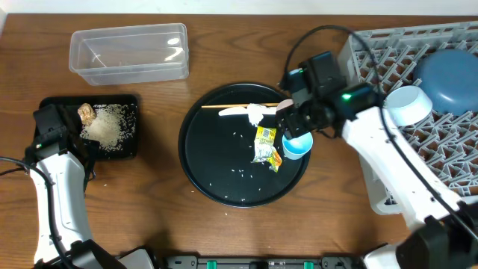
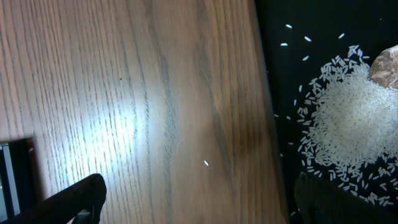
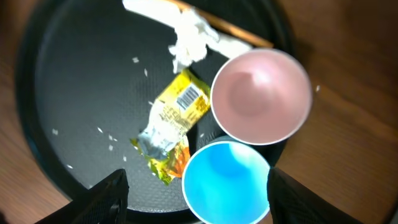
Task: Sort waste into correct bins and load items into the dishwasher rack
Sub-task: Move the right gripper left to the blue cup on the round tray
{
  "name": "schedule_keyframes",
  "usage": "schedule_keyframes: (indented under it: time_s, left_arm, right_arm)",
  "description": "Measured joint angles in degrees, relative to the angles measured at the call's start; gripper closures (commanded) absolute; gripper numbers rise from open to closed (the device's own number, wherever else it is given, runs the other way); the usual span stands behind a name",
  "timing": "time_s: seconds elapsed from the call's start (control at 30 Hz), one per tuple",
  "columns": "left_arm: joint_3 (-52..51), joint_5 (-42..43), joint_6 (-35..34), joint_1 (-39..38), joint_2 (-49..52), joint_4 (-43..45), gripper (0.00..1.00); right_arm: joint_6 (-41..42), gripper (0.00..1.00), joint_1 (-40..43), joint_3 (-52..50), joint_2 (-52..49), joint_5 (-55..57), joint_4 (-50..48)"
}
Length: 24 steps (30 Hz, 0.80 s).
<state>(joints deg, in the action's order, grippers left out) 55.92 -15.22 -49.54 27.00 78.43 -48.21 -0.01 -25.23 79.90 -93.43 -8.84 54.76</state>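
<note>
Tabletop (image 1: 149,187), left pincer (image 2: 199,193) open, right pincer (image 3: 199,190) open astride light-blue cup (image 3: 227,180), pink cup (image 3: 261,96) beside

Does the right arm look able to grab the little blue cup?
Probably yes: its pincer hangs right over the blue cup, straddling it, and the pink cup beside it sits outside the gap.

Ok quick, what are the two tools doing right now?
Left tool: open, empty.
Right tool: open, around the blue cup, not gripping yet.
</note>
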Motion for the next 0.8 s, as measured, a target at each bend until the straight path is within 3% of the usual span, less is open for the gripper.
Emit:
schedule_keyframes:
  time_s: [0.13, 0.23, 0.43, 0.8]
  left_arm:
    - [0.0, 0.0, 0.0, 0.0, 0.0, 0.0, 0.02]
    - [0.0, 0.0, 0.0, 0.0, 0.0, 0.0, 0.02]
    - [0.0, 0.0, 0.0, 0.0, 0.0, 0.0, 0.02]
    - [0.0, 0.0, 0.0, 0.0, 0.0, 0.0, 0.02]
  right_arm:
    - [-0.2, 0.44, -1.6, 0.0, -1.5, 1.2, 2.1]
    - [0.4, 0.54, -2.8, 0.0, -2.4, 2.3, 4.2]
    - [5.9, 0.64, -3.6, 0.0, -5.0, 5.8, 5.8]
    - [11.5, 0.63, -3.7, 0.0, -7.8, 6.5, 7.6]
